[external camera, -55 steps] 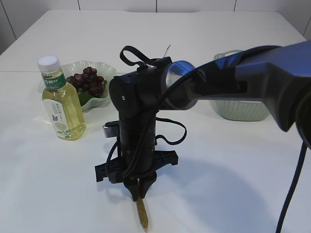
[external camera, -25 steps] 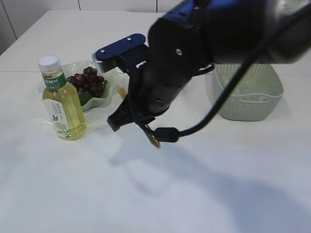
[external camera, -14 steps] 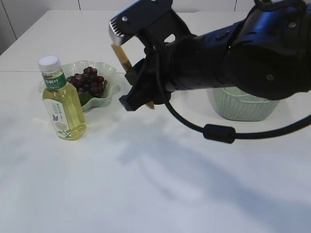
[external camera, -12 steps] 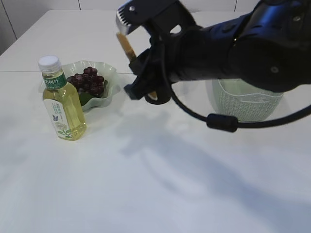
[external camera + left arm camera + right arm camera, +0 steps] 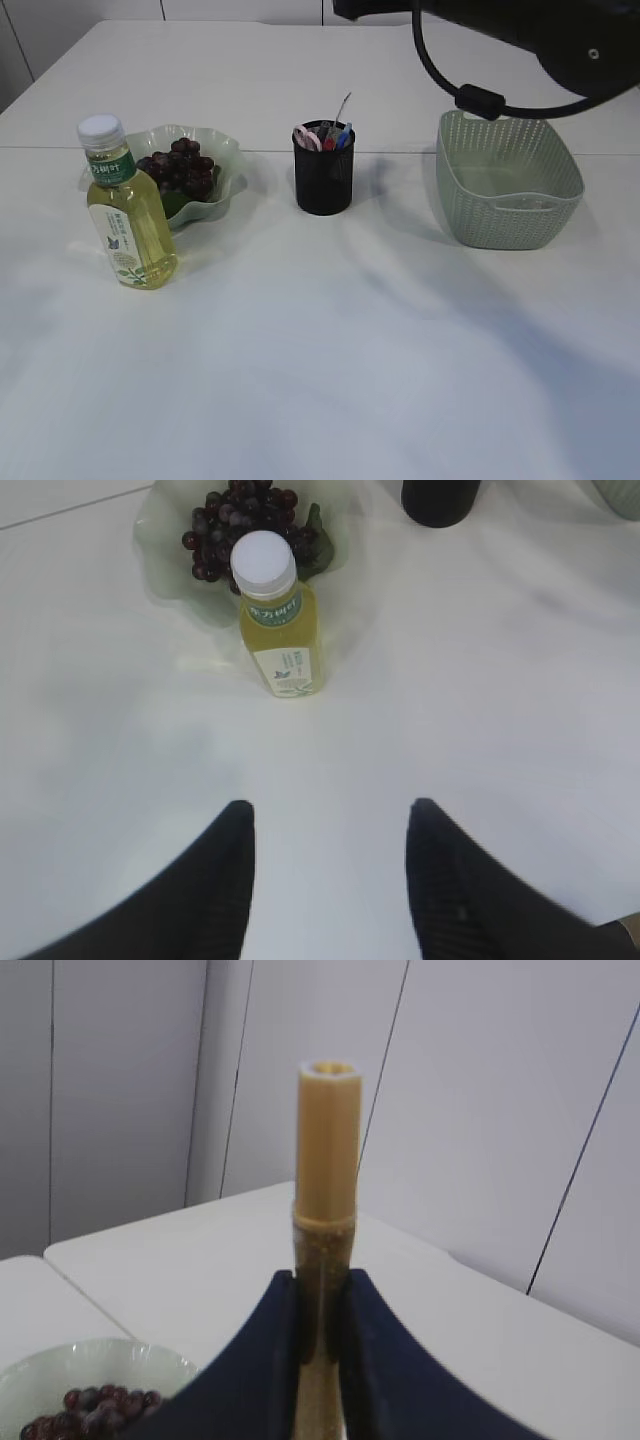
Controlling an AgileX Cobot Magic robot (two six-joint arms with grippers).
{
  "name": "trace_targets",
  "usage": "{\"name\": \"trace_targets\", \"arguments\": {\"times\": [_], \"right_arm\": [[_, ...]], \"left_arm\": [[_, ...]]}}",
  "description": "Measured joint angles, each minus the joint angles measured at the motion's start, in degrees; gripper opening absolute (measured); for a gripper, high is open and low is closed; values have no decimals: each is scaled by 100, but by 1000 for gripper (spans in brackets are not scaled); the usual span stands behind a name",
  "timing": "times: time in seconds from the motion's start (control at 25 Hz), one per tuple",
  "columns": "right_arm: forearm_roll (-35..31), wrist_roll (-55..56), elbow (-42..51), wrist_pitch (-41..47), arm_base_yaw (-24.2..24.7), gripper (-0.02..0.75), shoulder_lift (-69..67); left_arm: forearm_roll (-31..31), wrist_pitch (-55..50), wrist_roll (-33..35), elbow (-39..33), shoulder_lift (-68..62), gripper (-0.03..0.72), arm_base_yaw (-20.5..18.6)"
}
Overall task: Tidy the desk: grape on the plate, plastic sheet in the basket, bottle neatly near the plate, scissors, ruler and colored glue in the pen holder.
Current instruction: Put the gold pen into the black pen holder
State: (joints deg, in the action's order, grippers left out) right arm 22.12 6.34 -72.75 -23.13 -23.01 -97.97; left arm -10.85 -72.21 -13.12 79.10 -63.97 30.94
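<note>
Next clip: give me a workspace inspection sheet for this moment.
Surface: white table, bare in front.
Job's things: grapes on plate; bottle upright beside plate; pen holder holding several items; basket, no contents made out; glue stick in the right pincer.
Clutter: nothing seen.
Grippers: left pincer open, empty, above table; right pincer shut on the glue stick, raised, stick pointing up.
Cables: black cable along right arm, top of exterior view.
Surroundings: pale wall panels behind table.
</note>
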Motion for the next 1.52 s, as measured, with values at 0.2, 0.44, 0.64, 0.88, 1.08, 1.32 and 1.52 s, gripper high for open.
{"name": "trace_targets", "arguments": {"times": [0.2,0.44,0.64,0.88,1.08,1.32,1.52], "right_arm": [[-141,-11,-389,-614,175,108,-625],[-376,-23,-1012,-1003,185,108,-1553],[-588,-23,-1733,-1051,185,108,-2374],[-640,-32,-2317,-519,185,108,-3061],[-650,-202,-2366,-286,185,108,-3196],[-651,-304,-2366,-162,185,108,-3270],[-709,-318,-2366,34,185,108,-3270]], "left_arm": [[0,179,0,0,0,363,0],[-80,296,0,0,0,363,0],[-253,296,0,0,0,363,0],[-301,296,0,0,-92,363,0],[-301,307,0,0,-329,363,0],[-301,307,0,0,-461,362,0],[-301,307,0,0,-461,363,0]]}}
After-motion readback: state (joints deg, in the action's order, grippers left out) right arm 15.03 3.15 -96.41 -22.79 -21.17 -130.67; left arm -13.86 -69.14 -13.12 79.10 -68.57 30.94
